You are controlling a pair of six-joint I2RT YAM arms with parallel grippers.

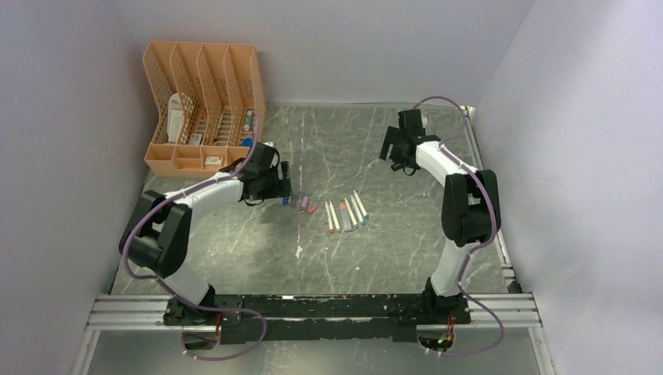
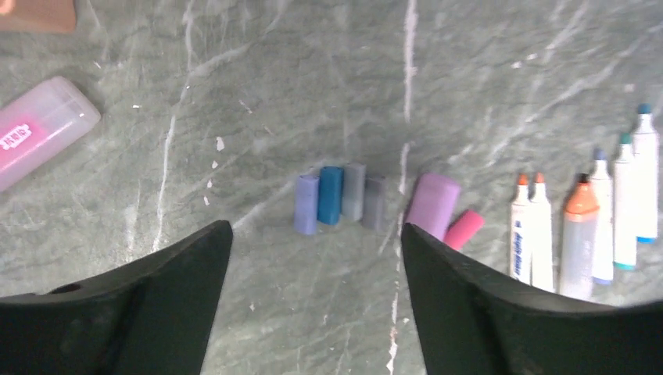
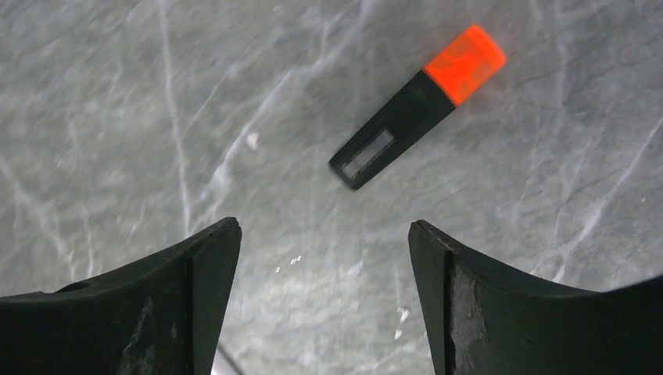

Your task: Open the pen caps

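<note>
Left gripper [image 2: 314, 234] spread, empty, over loose pen caps [image 2: 342, 195] rowed beside bared pens [image 2: 602, 219]. Right gripper [image 3: 322, 226] likewise, above black marker [image 3: 391, 137] (orange end on, likely capped): grasp mid-body, squarely

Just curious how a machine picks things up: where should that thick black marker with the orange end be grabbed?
Probably mid-body, from straight above. The thick black marker with the orange end lies flat on the grey marbled table, leaving its long sides and both ends free. It sits diagonal to the open right gripper, so the wrist should turn until the fingers straddle its width.
</note>
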